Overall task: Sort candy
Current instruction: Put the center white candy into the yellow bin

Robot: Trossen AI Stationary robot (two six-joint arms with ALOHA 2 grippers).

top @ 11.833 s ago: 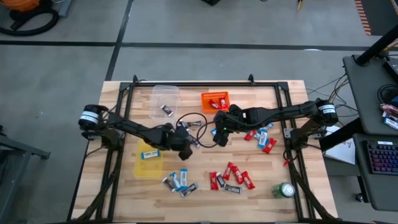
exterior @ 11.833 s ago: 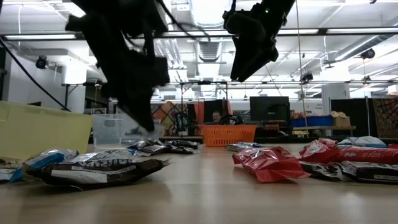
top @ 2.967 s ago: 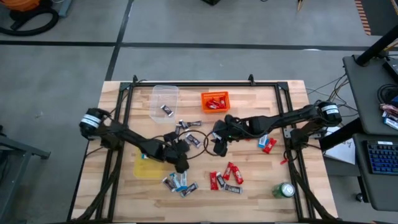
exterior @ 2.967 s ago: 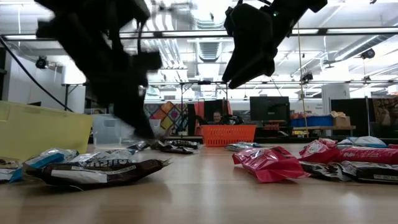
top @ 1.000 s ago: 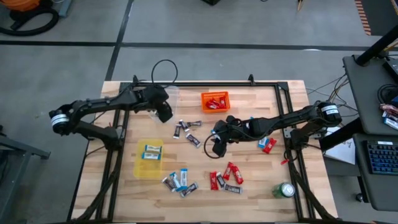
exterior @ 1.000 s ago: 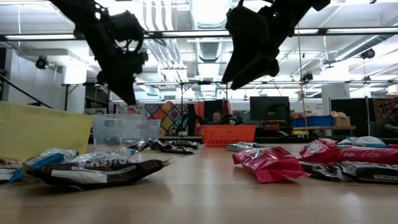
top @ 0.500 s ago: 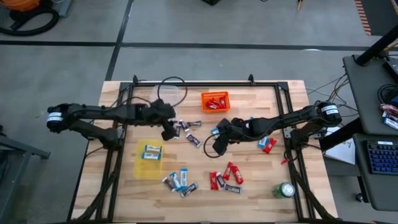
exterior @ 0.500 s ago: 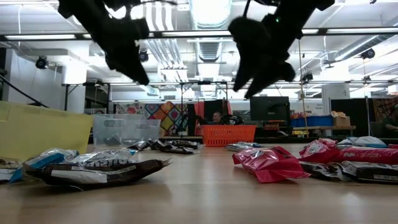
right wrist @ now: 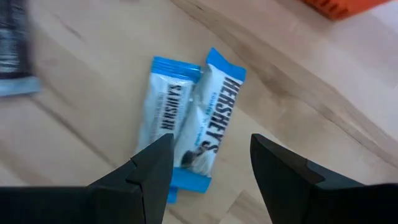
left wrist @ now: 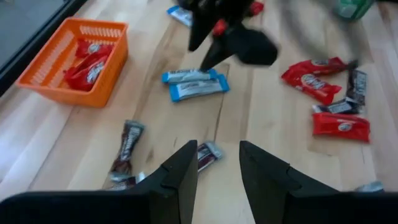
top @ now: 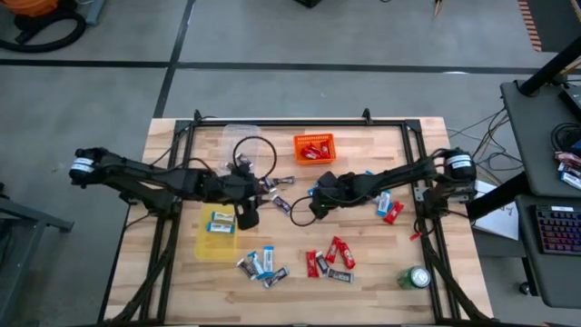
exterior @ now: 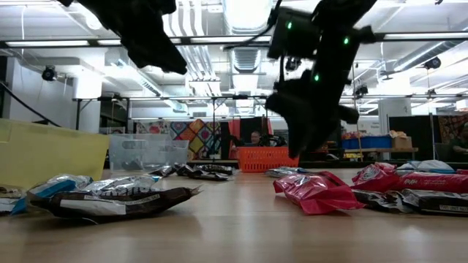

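The right gripper hangs low over two blue-and-white bars that lie side by side, touching, on the wooden table. Its two fingers are spread wide with nothing between them, and the bars sit just ahead of the tips. It looks like this claw is lining up to pick a blue one. Next it would need to drop down so one finger lands on each side of a single bar, then squeeze. That may be tricky, because the two bars touch and both could get pinched. The left gripper floats nearby with its fingers partly apart and nothing in them. A dark brown bar lies on the wood right ahead of its tips, so that may be its next pick. The orange bin, beyond both claws, already holds red bars. The yellow bin, just beside the left claw, holds two blue bars. More candy waits nearer the table's front edge.
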